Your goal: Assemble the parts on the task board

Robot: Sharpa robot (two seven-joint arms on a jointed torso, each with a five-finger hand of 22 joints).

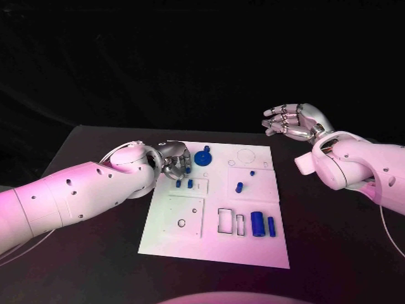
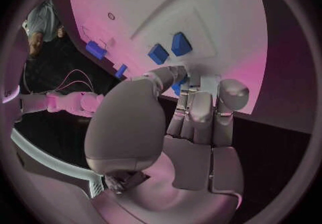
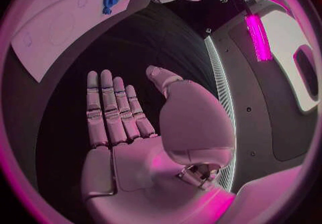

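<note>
The white task board (image 1: 212, 244) lies mid-table. My left hand (image 1: 173, 161) is curled over its far left corner. There the thumb and fingers (image 2: 201, 111) pinch a small blue part (image 2: 180, 85) close to the board; it is mostly hidden. Beside the hand sits a round blue part (image 1: 204, 155), with two small blue pegs (image 1: 183, 183) just nearer. Those pegs (image 2: 168, 49) lie nearer me than the fingertips. Two blue cylinders (image 1: 264, 225) lie at the near right of the board. My right hand (image 1: 295, 121) hovers off the board's far right corner, fingers (image 3: 110, 108) loosely curled, holding nothing.
Two more small blue pieces (image 1: 245, 181) stand mid-board. Empty outlined slots (image 1: 228, 220) and a round hole (image 1: 181, 223) mark the near half, and a ring outline (image 1: 246, 155) the far right. Black table (image 1: 330, 240) surrounds the board.
</note>
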